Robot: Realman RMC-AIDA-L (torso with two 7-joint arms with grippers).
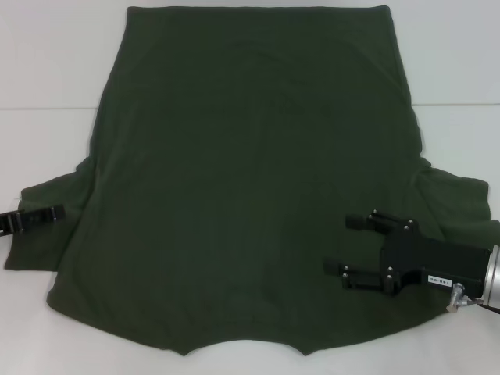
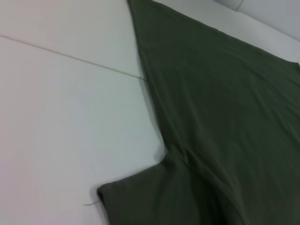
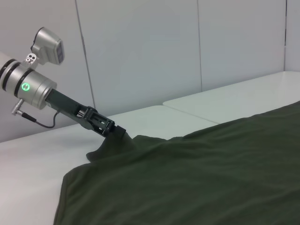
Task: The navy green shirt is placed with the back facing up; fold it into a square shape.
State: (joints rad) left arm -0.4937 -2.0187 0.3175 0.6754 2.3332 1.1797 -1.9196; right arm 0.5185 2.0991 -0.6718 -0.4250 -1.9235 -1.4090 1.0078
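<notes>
The navy green shirt lies spread flat on the white table, plain back up, hem at the far side and collar at the near edge. At its left sleeve my left gripper is starting to close on the fabric. The right wrist view shows that left gripper at the sleeve. My right gripper hovers over the shirt's near right part, beside the right sleeve, open with nothing between its fingers. The left wrist view shows the shirt and its left sleeve.
A thin seam crosses the table to the left of the shirt. A pale wall stands beyond the table's left side. White table surface shows on both sides of the shirt.
</notes>
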